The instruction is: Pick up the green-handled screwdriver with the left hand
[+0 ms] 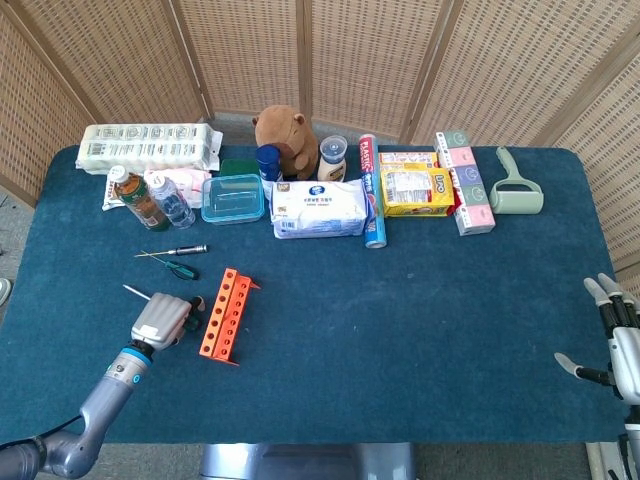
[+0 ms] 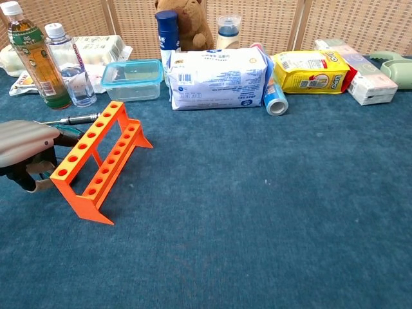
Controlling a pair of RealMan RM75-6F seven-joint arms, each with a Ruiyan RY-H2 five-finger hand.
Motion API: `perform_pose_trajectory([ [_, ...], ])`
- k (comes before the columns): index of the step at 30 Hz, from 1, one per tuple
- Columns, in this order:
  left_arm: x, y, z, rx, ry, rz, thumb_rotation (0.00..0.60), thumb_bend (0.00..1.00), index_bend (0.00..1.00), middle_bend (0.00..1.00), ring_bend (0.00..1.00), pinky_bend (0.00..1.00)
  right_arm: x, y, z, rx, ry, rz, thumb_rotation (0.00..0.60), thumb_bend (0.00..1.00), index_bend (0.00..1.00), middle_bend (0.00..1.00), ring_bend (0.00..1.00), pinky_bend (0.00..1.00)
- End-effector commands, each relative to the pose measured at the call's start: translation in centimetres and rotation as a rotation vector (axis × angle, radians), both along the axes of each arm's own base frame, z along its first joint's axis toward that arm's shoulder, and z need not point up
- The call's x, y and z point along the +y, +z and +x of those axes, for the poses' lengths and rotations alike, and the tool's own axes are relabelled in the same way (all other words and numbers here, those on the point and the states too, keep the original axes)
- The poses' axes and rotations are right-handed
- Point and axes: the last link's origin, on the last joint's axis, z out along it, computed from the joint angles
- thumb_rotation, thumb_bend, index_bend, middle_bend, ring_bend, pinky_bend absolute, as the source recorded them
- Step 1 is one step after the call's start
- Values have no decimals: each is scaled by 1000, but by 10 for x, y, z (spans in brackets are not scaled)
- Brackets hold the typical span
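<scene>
My left hand [image 1: 161,319] hovers low at the table's front left, just left of the orange rack [image 1: 225,315], and grips a green-handled screwdriver. Its thin metal shaft [image 1: 134,292] sticks out up-left of the hand, and a dark green bit of handle [image 1: 190,322] shows at the rack side. In the chest view the hand [image 2: 26,145] sits at the left edge with its fingers curled under, hiding the tool. A second green-handled screwdriver [image 1: 181,270] lies on the cloth behind the hand. My right hand [image 1: 615,340] stays at the table's right edge, fingers spread, holding nothing.
A black-handled screwdriver [image 1: 185,249] lies behind the green one. Two bottles [image 2: 48,61], a clear box [image 2: 132,78], a tissue pack [image 2: 215,77], a plush toy and several packets line the back. The orange rack [image 2: 96,161] stands right beside the left hand.
</scene>
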Motion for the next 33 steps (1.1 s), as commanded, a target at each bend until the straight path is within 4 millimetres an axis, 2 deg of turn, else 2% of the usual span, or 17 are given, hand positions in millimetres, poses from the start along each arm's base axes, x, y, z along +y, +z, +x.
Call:
perform_pose_trajectory([
  [1, 0, 2, 0, 0, 0, 8, 600, 317, 364, 943, 875, 994, 0, 0, 0, -1, 0, -1, 600, 171, 43, 0, 0, 0],
  [11, -1, 13, 0, -1, -4, 27, 600, 317, 364, 943, 874, 993, 0, 0, 0, -2, 2, -1, 600, 170, 41, 0, 0, 0],
  [33, 0, 5, 0, 21, 2, 13, 600, 306, 365, 943, 874, 994, 0, 1, -1, -9, -2, 4, 600, 170, 36, 0, 0, 0],
])
